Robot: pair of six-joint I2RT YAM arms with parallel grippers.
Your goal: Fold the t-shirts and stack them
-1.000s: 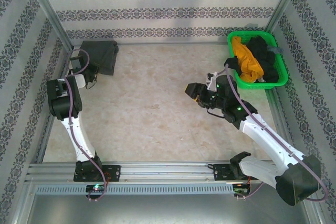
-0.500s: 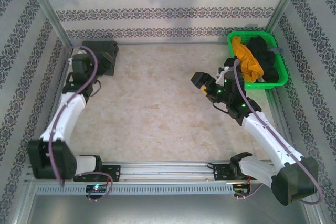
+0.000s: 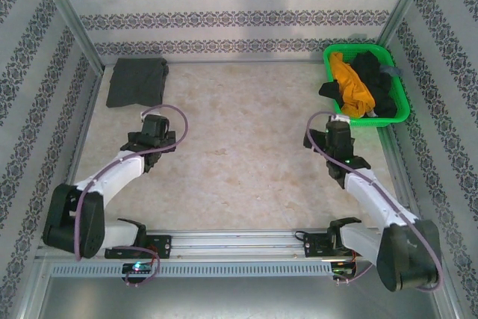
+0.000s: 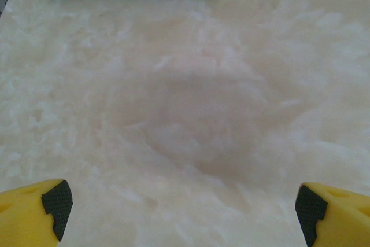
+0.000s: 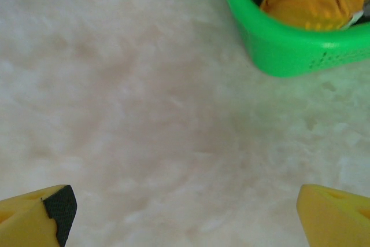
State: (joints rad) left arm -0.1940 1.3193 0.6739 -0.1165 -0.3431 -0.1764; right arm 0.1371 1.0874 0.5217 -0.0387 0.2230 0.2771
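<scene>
Charcoal-grey t-shirt (image 3: 137, 81) lies folded flat in the table's (image 3: 239, 177) 10 o'clock corner. My left gripper (image 4: 180, 203) sits at 9 o'clock, well apart from it, jaws spread wide and empty over bare tabletop. My right gripper (image 5: 182, 203) at 3 o'clock is released too, holding nothing. Green basket (image 3: 326, 55) at 2 o'clock holds the crumpled mustard-yellow t-shirt (image 3: 351, 84) and black t-shirt (image 3: 377, 80).

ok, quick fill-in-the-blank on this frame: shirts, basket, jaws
1. The folded charcoal-grey t-shirt lies in the far ____ corner of the table.
2. The basket holding the mustard-yellow t-shirt is coloured ____.
3. The left gripper and right gripper both hover over bare table with jaws ____.

Missing words: left; green; open
</scene>
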